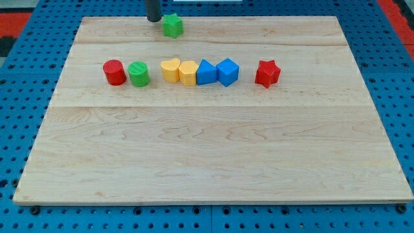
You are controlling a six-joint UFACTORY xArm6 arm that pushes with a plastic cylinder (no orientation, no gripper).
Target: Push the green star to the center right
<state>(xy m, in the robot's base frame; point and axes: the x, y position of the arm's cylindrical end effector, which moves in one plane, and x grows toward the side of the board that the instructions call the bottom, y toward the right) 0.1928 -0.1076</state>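
The near half of the pale wooden board [213, 162] carries nothing, and its right-hand middle, where the task ends, holds no block yet. Further back a row of small plastic blocks crosses the board: from the view's left a red cylinder [114, 72], a green cylinder [138, 74] just beside it, a yellow heart-shaped block [170, 69] touching a yellow hexagonal-looking block [188, 72], then a blue block [206, 72] whose shape is hard to make out, touching a blue cube [228, 71], and, set a little apart at the view's right, a red star [267, 73]

Furthest back, near the view's top edge and left of centre, sits the green star [172, 25]. The arm's dark rod comes down just to the star's left; its tip [154, 20] is just beside the star, perhaps touching it. The arm has no pincer, so there is no open or closed state to tell

As a judgement, the task is barely begun: the star lies well apart from the centre right, and nearly the whole push, rightward and toward the near side, past the red star, remains
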